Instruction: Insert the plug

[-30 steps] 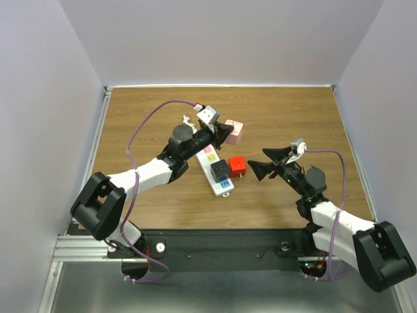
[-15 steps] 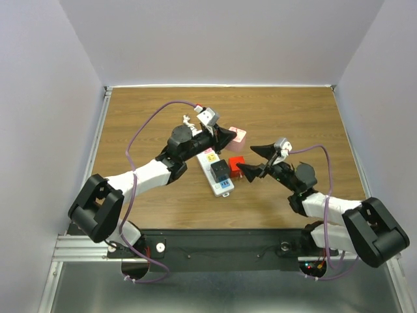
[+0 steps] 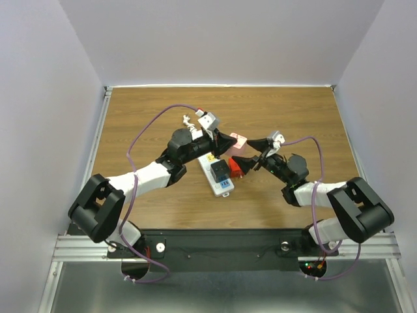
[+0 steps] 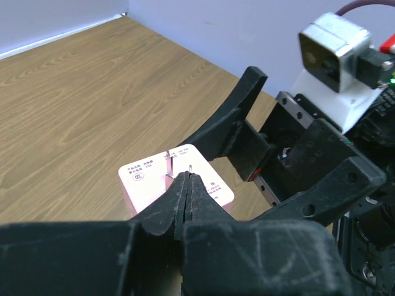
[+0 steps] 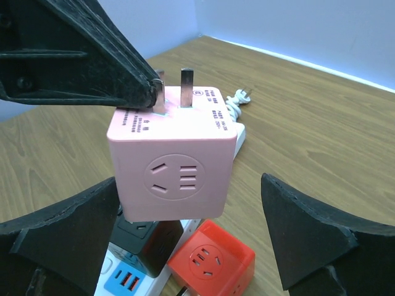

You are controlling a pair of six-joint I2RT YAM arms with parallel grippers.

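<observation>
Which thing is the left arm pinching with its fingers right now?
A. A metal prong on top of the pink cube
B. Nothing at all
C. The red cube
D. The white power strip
A: the right wrist view shows the left arm's fingers closed on one metal prong on top of the pink cube, away from the red cube.
</observation>
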